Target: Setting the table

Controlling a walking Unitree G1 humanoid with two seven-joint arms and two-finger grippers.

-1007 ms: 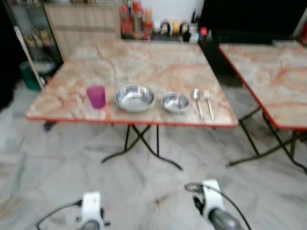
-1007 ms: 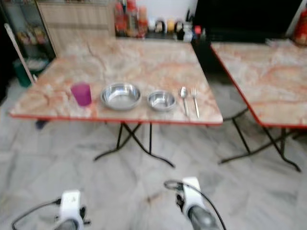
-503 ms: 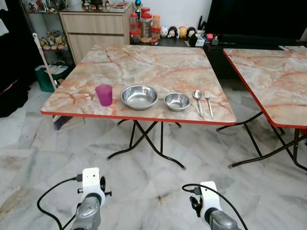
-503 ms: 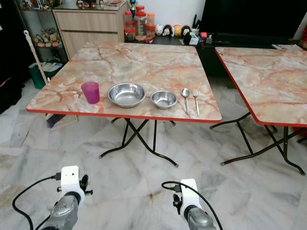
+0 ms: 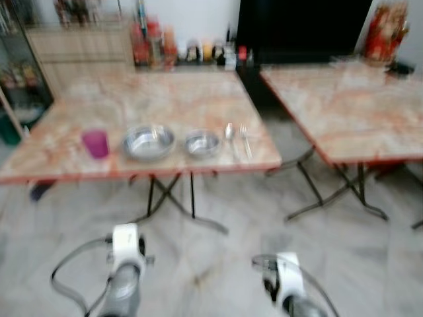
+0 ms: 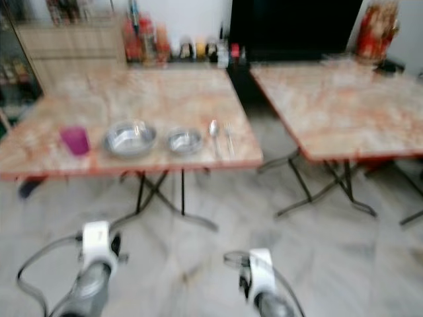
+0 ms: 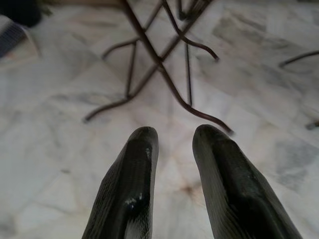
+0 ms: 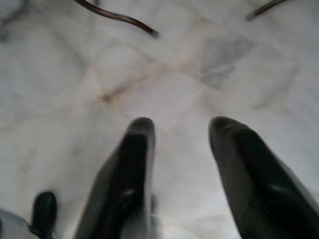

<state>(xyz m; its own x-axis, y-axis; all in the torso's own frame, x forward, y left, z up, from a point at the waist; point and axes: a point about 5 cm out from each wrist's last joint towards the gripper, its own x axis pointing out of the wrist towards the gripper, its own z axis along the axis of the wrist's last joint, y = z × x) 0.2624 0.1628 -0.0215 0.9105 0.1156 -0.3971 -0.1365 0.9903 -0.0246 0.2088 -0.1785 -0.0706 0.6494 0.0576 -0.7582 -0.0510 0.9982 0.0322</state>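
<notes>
Items for the setting, as I read them from the head camera, all in a row along the near edge of the marble-patterned counter (image 5: 165,92), well ahead of me across bare floor. Purple cup (image 5: 96,142): looks like plastic, so I judge it light and easy to tip; I would take it round the wall, not the rim. Large steel bowl (image 5: 149,142): stiff, smooth, probably slippery; the rim is the only sensible hold. Small steel bowl (image 5: 201,142), just beside it: same handling. Spoon (image 5: 229,135) and fork (image 5: 244,139): thin, flat on the top, likely awkward to lift; I would pinch mid-handle. Contents: the picture is blurred, and I make out nothing in either bowl; the cup's inside I cannot tell. A second counter (image 5: 344,109) stands to my right. Left hand (image 7: 172,142): fingers spread, holding nothing, high above the floor. Right hand (image 8: 182,134): likewise spread and holding nothing.
</notes>
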